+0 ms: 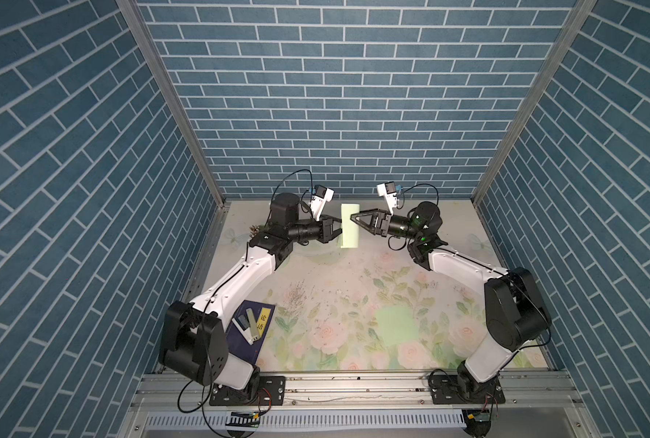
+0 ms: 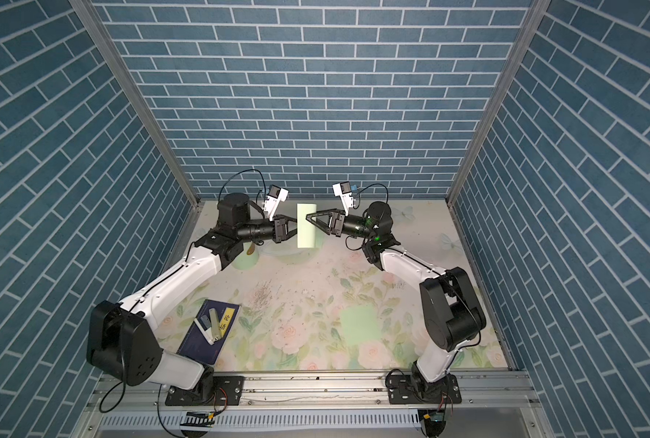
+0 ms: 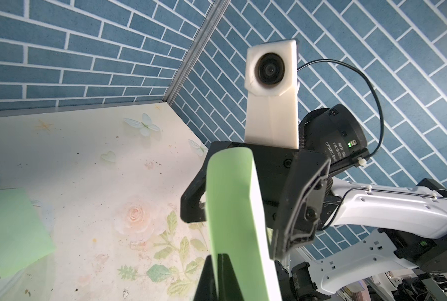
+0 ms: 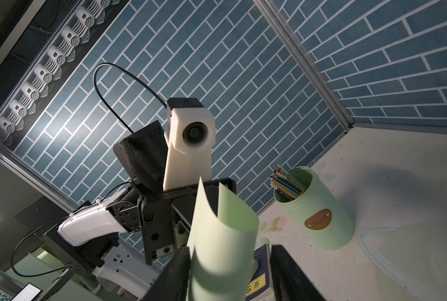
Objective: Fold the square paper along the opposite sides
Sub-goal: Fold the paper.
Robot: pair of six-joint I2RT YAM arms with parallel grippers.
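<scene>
Your left hand pinches the curled paper aloft; right hand, half-wide around its opposite edge, should pinch next.

Evenly bright top views, walls bowed at the edges (wide-angle lens); right wrist view dimmer, shadowed.

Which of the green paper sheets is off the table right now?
The curled sheet held up between the two grippers at the back, pinched by the left gripper. The other sheet lies flat on the table, near the front.
</scene>
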